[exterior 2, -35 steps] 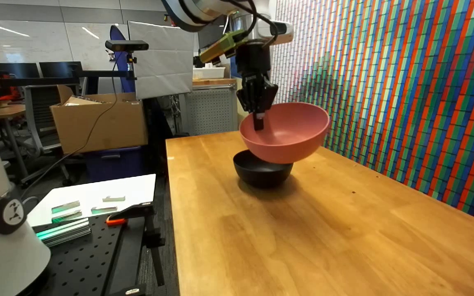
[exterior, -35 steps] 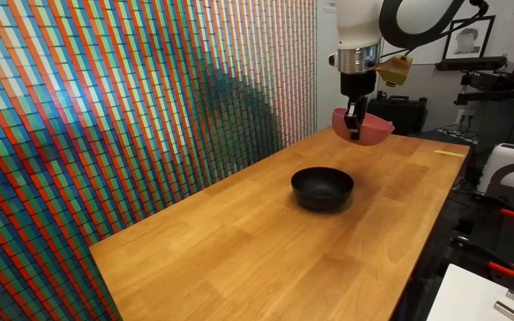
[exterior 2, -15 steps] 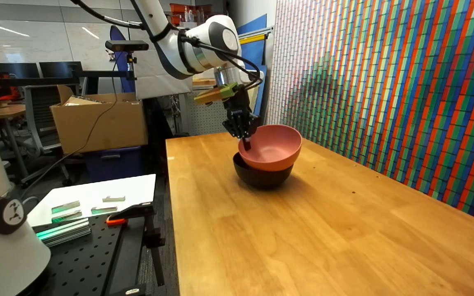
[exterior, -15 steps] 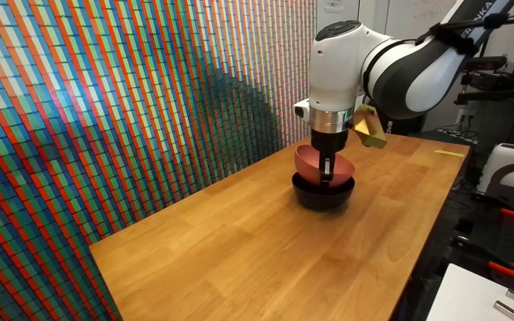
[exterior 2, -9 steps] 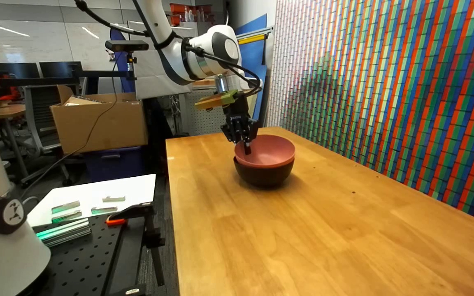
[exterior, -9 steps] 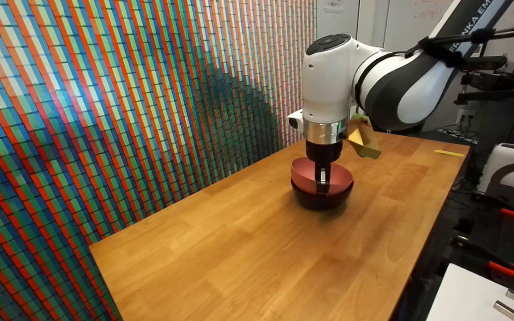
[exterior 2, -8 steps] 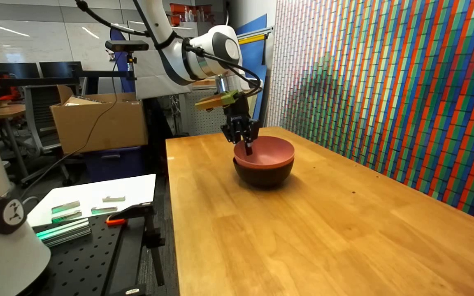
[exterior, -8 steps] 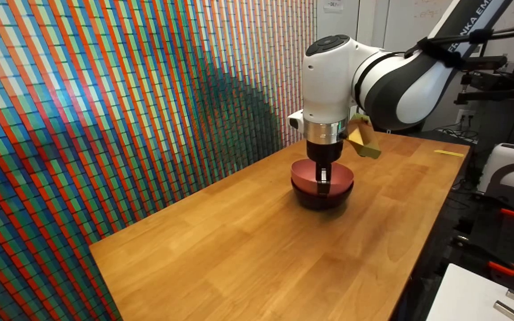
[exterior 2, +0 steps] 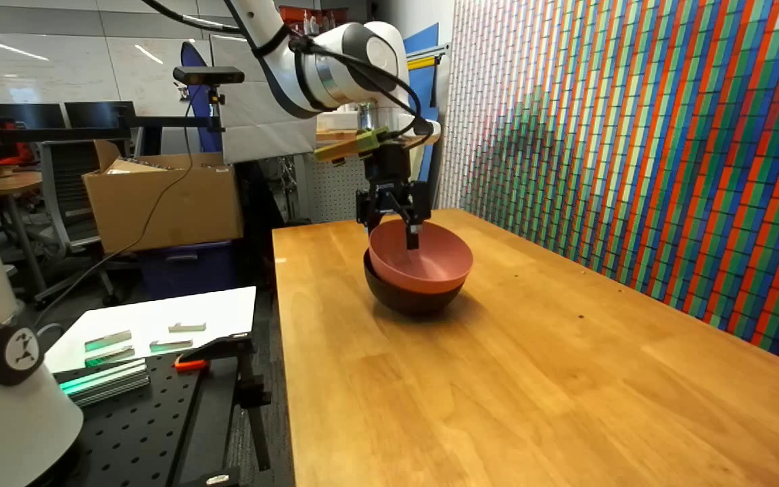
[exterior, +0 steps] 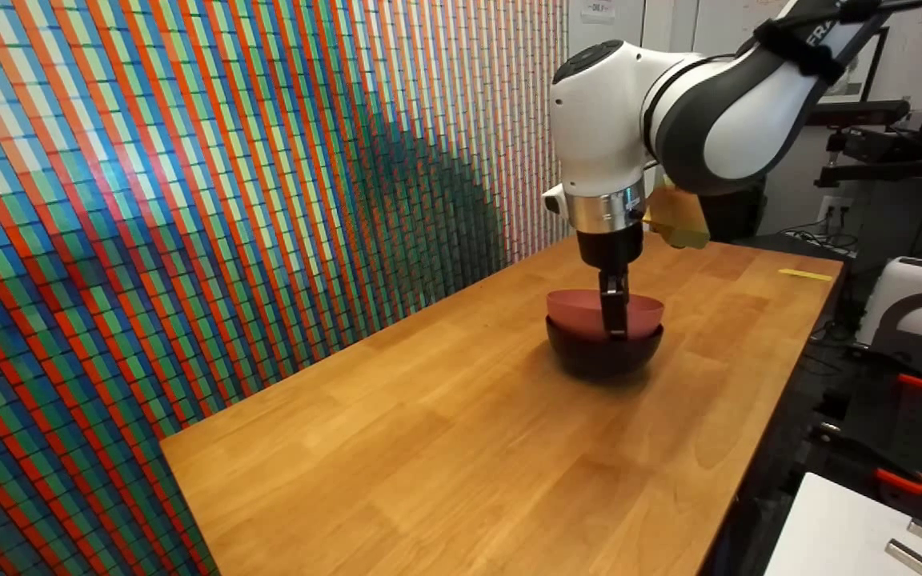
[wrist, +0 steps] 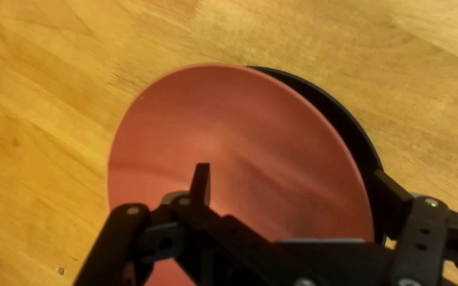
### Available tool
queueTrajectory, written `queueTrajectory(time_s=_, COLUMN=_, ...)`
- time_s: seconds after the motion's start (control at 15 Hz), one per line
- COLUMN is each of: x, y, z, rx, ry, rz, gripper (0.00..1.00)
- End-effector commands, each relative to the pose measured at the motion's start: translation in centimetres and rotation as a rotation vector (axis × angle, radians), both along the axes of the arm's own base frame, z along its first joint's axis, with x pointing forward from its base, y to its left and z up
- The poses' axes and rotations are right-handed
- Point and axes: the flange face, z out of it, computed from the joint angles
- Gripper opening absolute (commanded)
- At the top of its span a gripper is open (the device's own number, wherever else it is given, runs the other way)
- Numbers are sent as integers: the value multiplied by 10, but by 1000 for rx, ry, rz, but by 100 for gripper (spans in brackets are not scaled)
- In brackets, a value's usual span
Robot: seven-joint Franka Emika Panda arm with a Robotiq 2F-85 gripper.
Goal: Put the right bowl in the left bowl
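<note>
In an exterior view, the red bowl [exterior: 577, 312], smooth and round, sits inside the black bowl [exterior: 605, 360], its upper band standing above the darker rim. The claw [exterior: 615, 333] points down over the pair, seen edge-on, so its spread does not show there. The bench [exterior: 429, 448] is planked wood, honey-coloured and grained; alongside runs a wall [exterior: 229, 200] of small tiles in slanting red, blue, green and cream stripes.

In an exterior view, the claw stands wide, one finger [exterior 2: 413, 239] hanging within the red bowl, the other beyond its rim. Both rims slope down to the right. A brown cardboard box [exterior 2: 166, 210] gapes in the background.

In the wrist view, soft highlights streak the red hollow, and the black bowl shows as a crescent. The claw's tips lie far apart; whether either touches cannot be told.
</note>
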Motion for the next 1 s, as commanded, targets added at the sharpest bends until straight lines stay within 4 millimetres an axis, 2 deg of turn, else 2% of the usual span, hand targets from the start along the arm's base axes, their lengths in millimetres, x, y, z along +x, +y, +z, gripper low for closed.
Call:
queueTrajectory(time_s=0.0, x=-20, y=-27, z=47, rx=-5, ry=44, rz=-17, gripper=100)
queueTrajectory(time_s=0.27, x=-30, y=-38, z=72, rx=-6, ry=67, rz=-25, gripper=100)
queueTrajectory(time_s=0.4, x=-37, y=-39, z=93, rx=9, ry=30, rz=-20, gripper=100)
queueTrajectory(time_s=0.73, x=-49, y=-48, z=172, rx=106, ry=-69, rz=-8, gripper=100)
queueTrajectory(time_s=0.93, x=-56, y=-62, z=226, rx=172, ry=-103, rz=-24, gripper=100)
